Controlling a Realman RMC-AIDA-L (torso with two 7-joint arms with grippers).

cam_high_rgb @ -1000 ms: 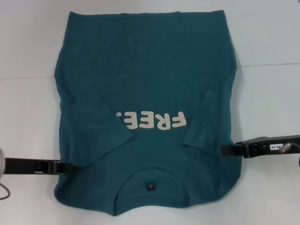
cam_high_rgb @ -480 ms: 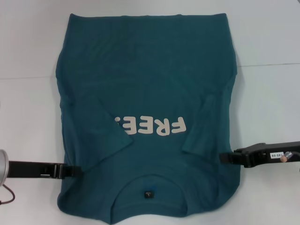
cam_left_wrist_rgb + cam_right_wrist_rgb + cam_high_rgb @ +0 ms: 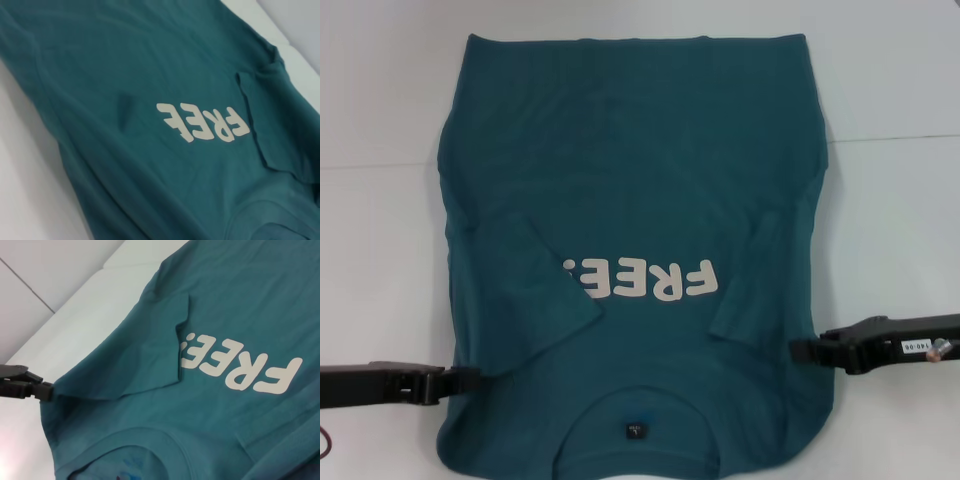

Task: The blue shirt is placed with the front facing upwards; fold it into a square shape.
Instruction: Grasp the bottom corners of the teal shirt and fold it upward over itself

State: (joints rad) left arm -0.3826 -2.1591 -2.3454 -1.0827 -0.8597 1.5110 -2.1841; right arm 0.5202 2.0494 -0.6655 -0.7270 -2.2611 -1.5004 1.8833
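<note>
The blue shirt [image 3: 640, 180] lies flat on the white table, its cream "FREE" lettering [image 3: 645, 280] face up and its collar tag [image 3: 635, 430] nearest me. Both sleeves are folded in over the chest. My left gripper [image 3: 465, 380] pinches the shirt's left edge just below the folded sleeve. In the right wrist view the left gripper [image 3: 45, 390] is shut on a point of cloth. At the opposite edge, by the shoulder, my right gripper [image 3: 798, 349] grips the fabric. The shirt fills most of the left wrist view [image 3: 125, 60].
The white table [image 3: 890, 80] has a thin seam line [image 3: 895, 138] running across it behind the shirt's middle. The shirt's collar end reaches the near edge of the head view.
Both grippers have moved toward me, and the shirt has slid with them. The collar tag and the far hem both sit closer to me than a second ago.
</note>
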